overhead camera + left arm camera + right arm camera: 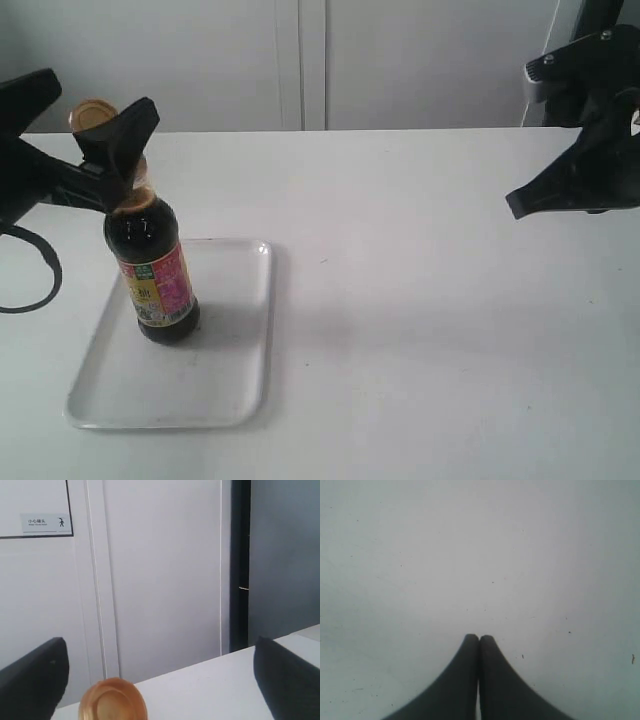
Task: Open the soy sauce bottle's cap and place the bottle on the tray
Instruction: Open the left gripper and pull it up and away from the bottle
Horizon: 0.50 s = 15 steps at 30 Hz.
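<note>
1. My left claw (95,120) sits at the upper left of the exterior frame, its two black fingers spread wide on either side of the cap (93,115); it holds nothing.
2. In the left wrist view the fingers (32,680) stand far apart at the lower corners, with the orange-gold cap (112,700) between them at the bottom edge, touching neither.
3. The cap looks flipped up on its hinge, though one finger hides the neck, so I say that with some doubt.
4. The soy sauce bottle (155,270) stands upright on the tray (235,380), towards the tray's upper left part.
5. The tray lies flat on the white worktop (430,300) at the lower left of the frame.
6. My right claw (515,203) hangs at the right edge, well apart from the bottle.
7. Its fingertips (470,645) are pressed together over bare worktop, gripping nothing.
</note>
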Available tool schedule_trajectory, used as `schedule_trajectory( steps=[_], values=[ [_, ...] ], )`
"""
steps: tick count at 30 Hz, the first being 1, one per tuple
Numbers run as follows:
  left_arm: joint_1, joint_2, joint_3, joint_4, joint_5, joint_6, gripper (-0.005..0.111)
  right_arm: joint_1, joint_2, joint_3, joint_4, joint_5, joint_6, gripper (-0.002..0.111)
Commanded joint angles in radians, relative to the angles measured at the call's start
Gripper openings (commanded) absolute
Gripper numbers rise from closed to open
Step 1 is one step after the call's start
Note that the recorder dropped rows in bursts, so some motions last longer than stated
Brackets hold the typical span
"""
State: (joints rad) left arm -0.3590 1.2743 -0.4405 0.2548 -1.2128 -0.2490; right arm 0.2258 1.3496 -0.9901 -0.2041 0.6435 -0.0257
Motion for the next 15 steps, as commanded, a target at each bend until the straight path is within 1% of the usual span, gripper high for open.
schedule_trajectory(
  steps=[1, 3, 8, 9, 11, 14, 15],
  values=[
    [-0.002, -0.031, -0.004, -0.011, -0.008, 0.015, 0.104, -0.008, 0.001, 0.003, 0.003, -0.019, 0.003, 0.000],
    [-0.002, -0.043, -0.025, -0.011, -0.003, 0.015, 0.098, -0.008, 0.001, 0.003, 0.003, -0.019, 0.003, 0.000],
    [-0.002, -0.079, -0.053, -0.008, 0.014, 0.010, 0.069, -0.008, 0.001, 0.003, 0.004, -0.022, 0.003, 0.000],
    [-0.002, -0.086, -0.057, -0.008, 0.017, 0.010, 0.061, -0.008, 0.001, 0.003, 0.004, -0.022, 0.003, 0.000],
    [-0.002, -0.101, -0.064, -0.008, 0.043, 0.013, 0.050, -0.008, 0.001, 0.003, 0.004, -0.025, 0.003, 0.000],
    [-0.002, -0.121, -0.079, -0.016, 0.116, 0.049, 0.024, -0.008, 0.001, 0.003, 0.006, -0.024, 0.003, 0.000],
    [-0.002, -0.127, -0.088, -0.023, 0.159, 0.069, 0.015, -0.008, 0.001, 0.003, 0.006, -0.024, 0.003, 0.000]
  ],
)
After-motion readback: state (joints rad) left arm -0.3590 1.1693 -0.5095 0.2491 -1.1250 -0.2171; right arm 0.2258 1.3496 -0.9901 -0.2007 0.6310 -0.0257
